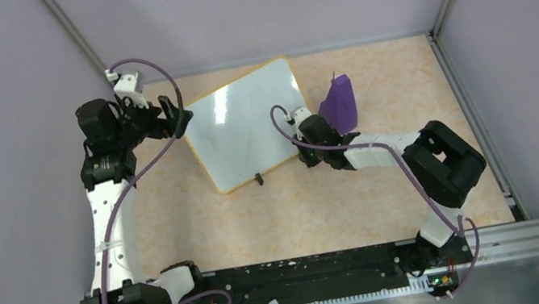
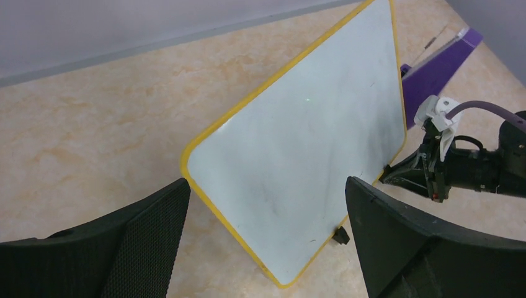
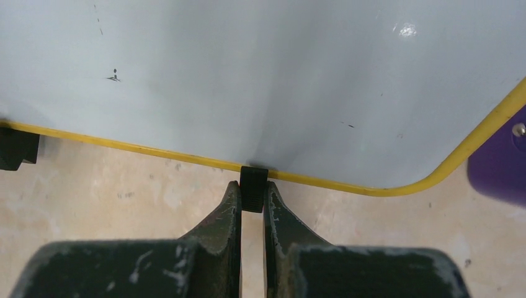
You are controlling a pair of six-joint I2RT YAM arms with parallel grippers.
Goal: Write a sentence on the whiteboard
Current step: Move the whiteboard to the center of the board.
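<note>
**Steadying the board before any writing**

We judge this as setup. The large white whiteboard (image 1: 245,123) with a yellow-orange rim sits askew on the tan table (image 1: 181,231), bearing only faint smudges. Our right gripper (image 3: 252,197) is clamped on the small black clip foot (image 3: 254,177) at the board's near edge. Our left gripper (image 2: 267,183) hovers off its left edge, fingers apart, empty. Next we need a pen. A thin stick (image 2: 435,41) on the purple wedge-shaped block (image 1: 340,104) just right of the board may be one, but the board lies between it and the free gripper.

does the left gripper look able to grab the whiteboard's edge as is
Probably yes: the left gripper is open, facing the whiteboard, with only bare table between. The right gripper grips a clip foot elsewhere.
</note>
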